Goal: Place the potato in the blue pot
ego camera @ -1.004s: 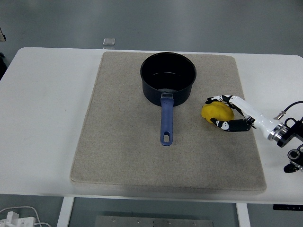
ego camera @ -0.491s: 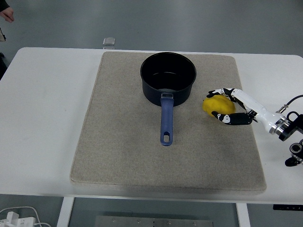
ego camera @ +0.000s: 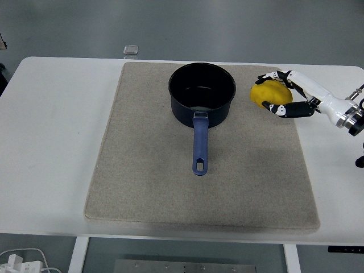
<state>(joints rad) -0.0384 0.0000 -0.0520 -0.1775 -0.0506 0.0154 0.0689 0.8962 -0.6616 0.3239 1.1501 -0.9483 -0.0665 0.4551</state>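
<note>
A: Status, near to far?
B: Blue pot (ego camera: 202, 94) upright on mat (ego camera: 142, 170), handle toward near edge. Right hand (ego camera: 287, 94) fingers curled around potato (ego camera: 271, 94), just right of pot.
A: Risk?
B: Possibly knocking the pot rim; secure grip, unlikely drop outside.

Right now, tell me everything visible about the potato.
The potato is a smooth, bright yellow, rounded lump, whole and unmarked. It sits in the right robot hand, whose fingers curl around its top and near side. It is to the right of the blue pot, not touching it, over the beige mat's far right part.
</note>
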